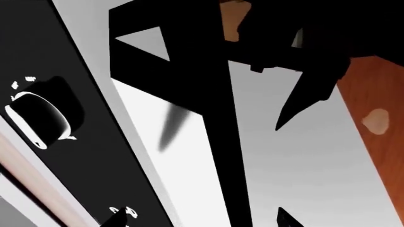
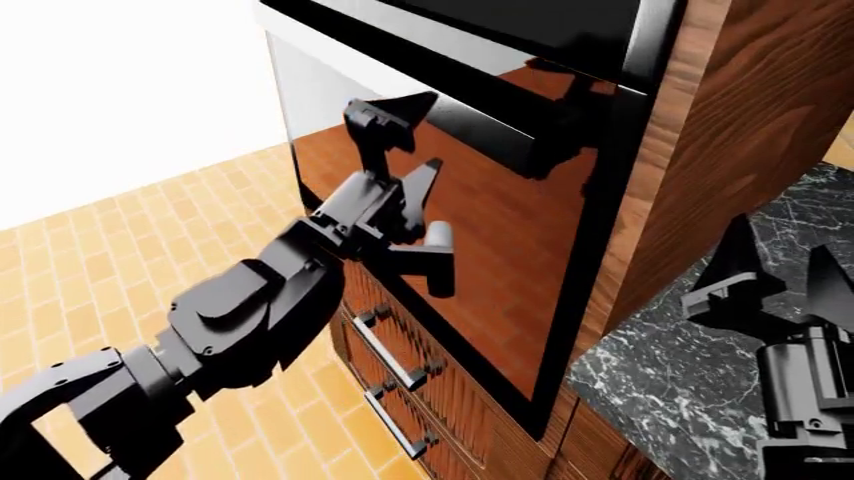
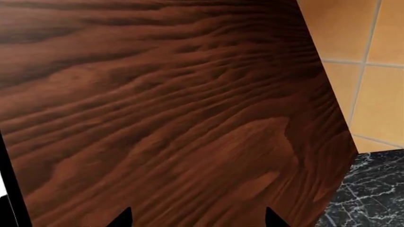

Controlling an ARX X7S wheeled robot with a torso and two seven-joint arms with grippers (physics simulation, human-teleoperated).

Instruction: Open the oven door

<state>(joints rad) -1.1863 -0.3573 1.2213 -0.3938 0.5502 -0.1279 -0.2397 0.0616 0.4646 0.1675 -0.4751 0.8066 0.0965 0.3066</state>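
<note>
No brand or readable writing shows anywhere; the only marks are small white ticks around a knob (image 1: 39,118) on the black control panel (image 1: 75,142), seen in the left wrist view alone and too small to read. The head view shows the oven door (image 2: 494,260), a glossy dark panel set in the wood cabinet (image 2: 694,170), standing in front of the robot and mirroring the floor and the arm; whether it is ajar cannot be told. The left gripper (image 2: 395,168) is up against the door's upper part with its fingers spread, but nothing visibly lies between them, and the handle cannot be made out clearly. In the left wrist view dark bars and a pointed fingertip (image 1: 296,111) cross pale glass. The right gripper (image 2: 774,270) hangs open over the marble counter (image 2: 641,370), holding nothing. The right wrist view shows the cabinet's wood side, tan wall tiles (image 3: 366,71) and a counter corner.
</note>
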